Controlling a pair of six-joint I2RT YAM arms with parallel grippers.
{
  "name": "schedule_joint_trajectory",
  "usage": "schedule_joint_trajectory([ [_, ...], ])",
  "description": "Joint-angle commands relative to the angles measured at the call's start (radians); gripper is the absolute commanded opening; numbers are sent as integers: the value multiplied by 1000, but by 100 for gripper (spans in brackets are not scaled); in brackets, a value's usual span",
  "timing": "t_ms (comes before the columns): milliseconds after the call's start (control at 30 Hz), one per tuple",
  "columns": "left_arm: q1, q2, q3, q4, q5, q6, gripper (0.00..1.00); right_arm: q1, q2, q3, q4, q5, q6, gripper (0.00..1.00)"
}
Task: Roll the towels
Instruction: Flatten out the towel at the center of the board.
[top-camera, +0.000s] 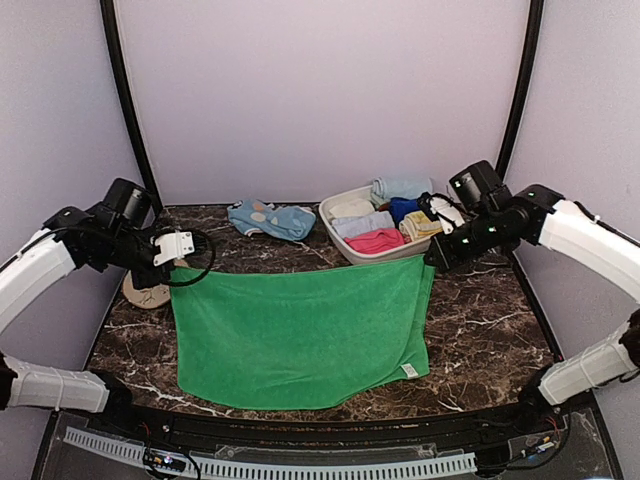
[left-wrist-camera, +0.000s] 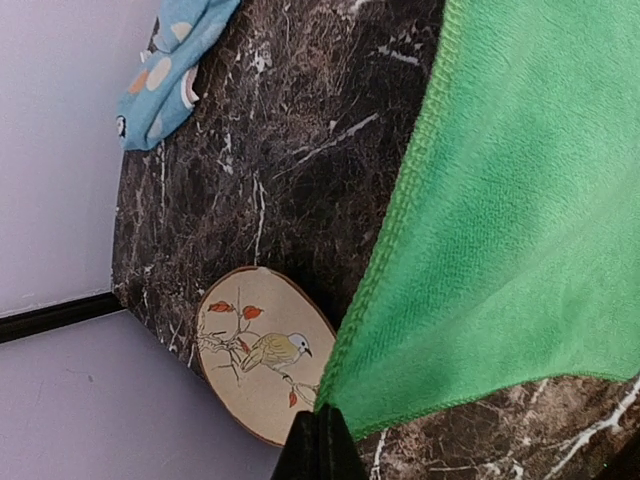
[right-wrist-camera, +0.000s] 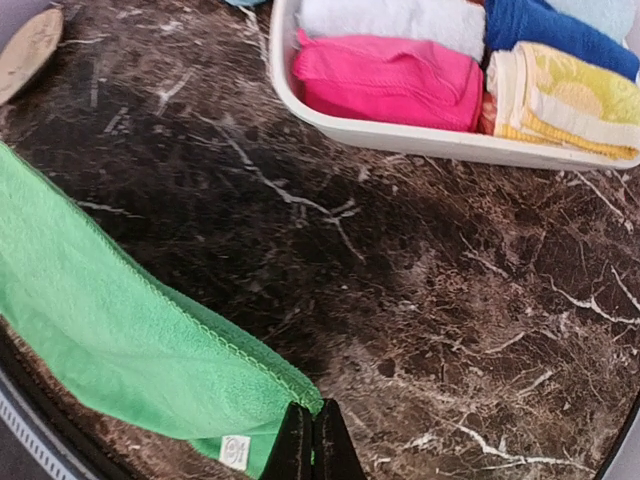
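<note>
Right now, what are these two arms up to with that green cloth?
Both arms are working on the green towel. The left tool is shut on its far left corner and the right tool on its far right corner, so the far edge is held while the rest lies spread on the table. No rolling shows yet. A tub of folded cloths sits behind it.

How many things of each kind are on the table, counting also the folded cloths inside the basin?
Green towel: 1
Blue spotted cloth: 1
Oval bird-print disc: 1
White basin: 1
Folded cloths in the basin: 6 visible
Total: 10
</note>
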Motion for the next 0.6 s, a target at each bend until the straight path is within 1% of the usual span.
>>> schedule_joint_trajectory([
  [0,51,153,-86,368,-89,48,0,-82,105,-44,201,-19,-80,0],
  [67,83,255,-71,438,-91,47,0,-107,172,-45,247,-24,-99,0],
  [133,101,358,-36,471,-79,44,0,-125,231,-40,278,-36,-109,0],
  [233,114,460,11,502,-67,51,0,-142,301,-36,316,-65,-121,0],
  [367,127,553,58,524,-54,64,0,-149,376,-27,349,-101,-133,0],
  [567,151,646,106,564,-45,81,0,-164,432,-16,378,-111,-143,0],
])
